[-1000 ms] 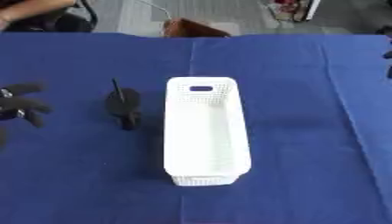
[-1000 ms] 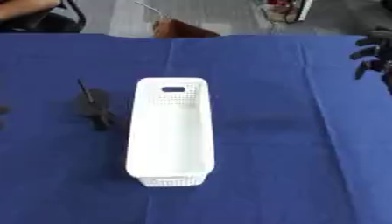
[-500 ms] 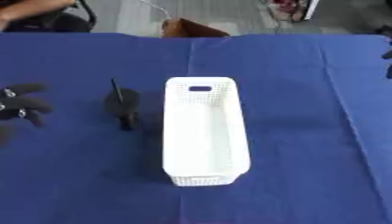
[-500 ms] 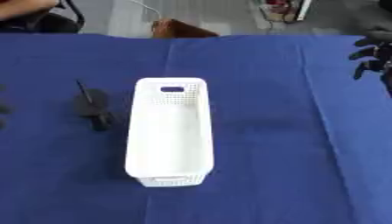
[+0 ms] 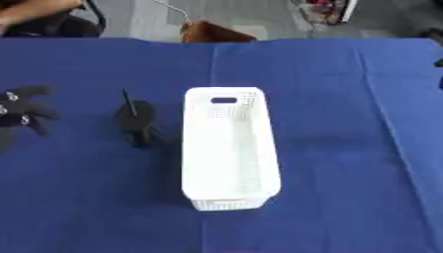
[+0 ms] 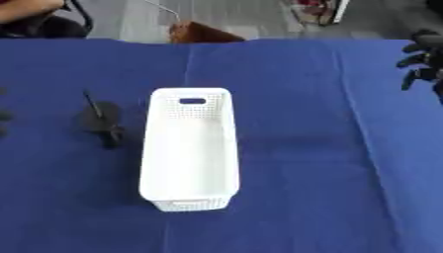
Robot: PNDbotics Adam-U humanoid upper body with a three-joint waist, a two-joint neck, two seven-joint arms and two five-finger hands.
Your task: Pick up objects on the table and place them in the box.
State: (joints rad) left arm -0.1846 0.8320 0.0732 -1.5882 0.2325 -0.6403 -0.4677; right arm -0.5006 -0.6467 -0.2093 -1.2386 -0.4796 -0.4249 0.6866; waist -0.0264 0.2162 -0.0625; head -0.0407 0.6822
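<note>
At the far left edge, the left hand (image 5: 22, 109) hovers over the blue tablecloth (image 5: 346, 148), its fingers spread and lightly bent, with nothing in them. Just to its right, apart from the fingertips, lies a small black object (image 5: 135, 118): a roundish dark body with a thin stick rising from its top toward the far side and a short stub pointing toward the near side. What it is cannot be made out. Beside that object on the side away from the left hand stands the white box (image 5: 229, 148), a long perforated basket with a handle slot in its far end wall, lying lengthwise away from the robot; its inside shows only white floor. Well to the right of the box, across a broad stretch of cloth, the right hand (image 6: 422, 59) shows at the far right edge, fingers hanging down and parted, carrying nothing.
</note>
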